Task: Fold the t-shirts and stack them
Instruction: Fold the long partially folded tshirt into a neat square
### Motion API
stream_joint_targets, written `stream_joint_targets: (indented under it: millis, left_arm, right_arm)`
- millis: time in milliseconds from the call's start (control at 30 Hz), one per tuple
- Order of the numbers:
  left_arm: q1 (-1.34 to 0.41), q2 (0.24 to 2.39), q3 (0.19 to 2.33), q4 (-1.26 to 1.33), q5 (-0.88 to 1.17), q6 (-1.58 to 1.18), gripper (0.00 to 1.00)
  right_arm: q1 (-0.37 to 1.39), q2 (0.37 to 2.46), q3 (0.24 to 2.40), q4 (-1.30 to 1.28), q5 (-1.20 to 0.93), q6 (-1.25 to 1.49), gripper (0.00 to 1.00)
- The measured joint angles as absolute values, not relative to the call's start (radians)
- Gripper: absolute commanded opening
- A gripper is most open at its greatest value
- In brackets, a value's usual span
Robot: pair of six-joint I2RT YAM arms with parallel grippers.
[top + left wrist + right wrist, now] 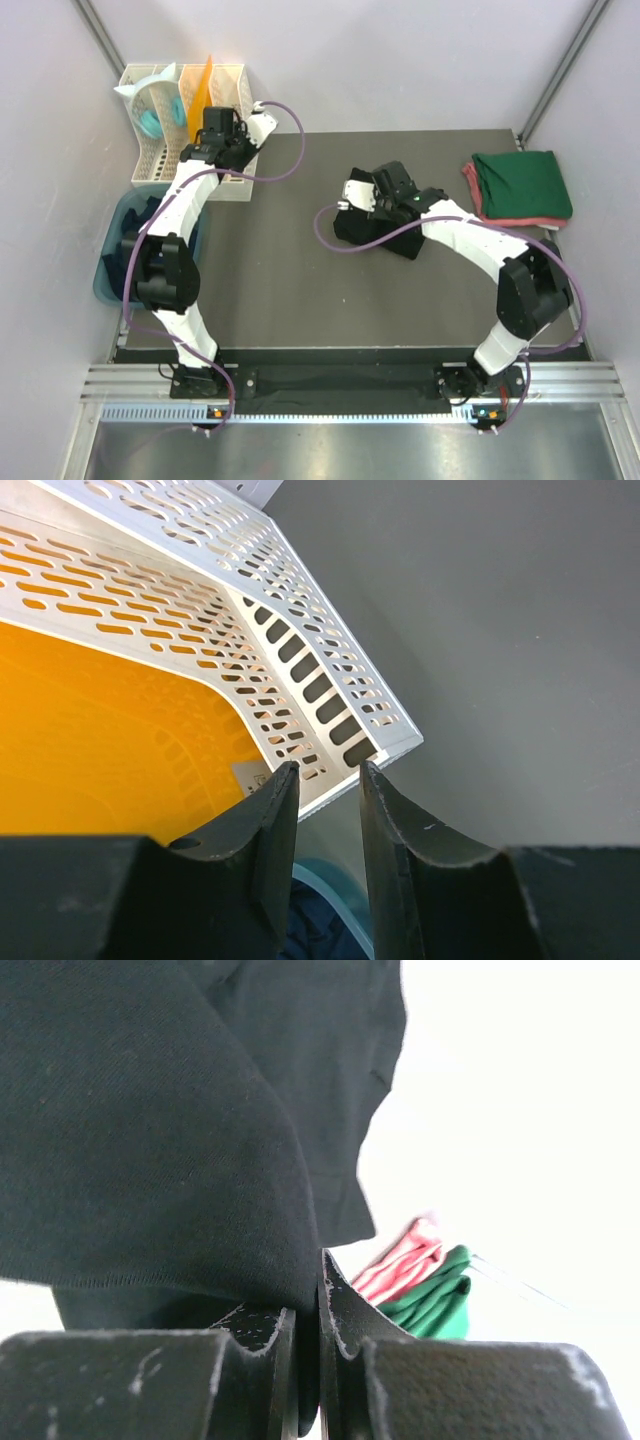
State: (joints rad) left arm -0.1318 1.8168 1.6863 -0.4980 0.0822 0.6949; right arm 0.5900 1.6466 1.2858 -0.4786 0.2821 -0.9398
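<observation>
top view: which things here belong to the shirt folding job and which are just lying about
Job: black t-shirt, pinched in the right end effector; green t-shirt folded on the pinkish-red t-shirt.
Lying about: white slotted rack, teal tub, orange sheet in the rack.

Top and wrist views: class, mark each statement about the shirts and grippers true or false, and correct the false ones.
1. The right gripper is shut on the black shirt. True.
2. The green shirt lies under the red shirt. False: the green one lies on top.
3. The left gripper holds a shirt. False: it is open and empty, by the rack.
4. The tub stands on the left arm's side. True.
</observation>
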Motion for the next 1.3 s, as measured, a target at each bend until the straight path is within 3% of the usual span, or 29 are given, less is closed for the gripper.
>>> stream_joint_targets:
  millis: [1000, 1133, 1300]
  left_arm:
    - [-0.132, 1.850, 1.686, -0.498, 0.127, 0.683, 0.39]
    - [-0.131, 1.857, 1.686, -0.498, 0.127, 0.682, 0.40]
    - [-0.131, 1.858, 1.686, -0.498, 0.135, 0.679, 0.40]
  right_arm:
    - [0.509, 1.901, 1.312, -0.161, 0.527, -1.075, 0.04]
    - [0.501, 1.944, 1.312, -0.105, 0.553, -1.089, 0.72]
    - [0.499, 1.997, 1.293, 0.104, 0.657, -1.145, 0.91]
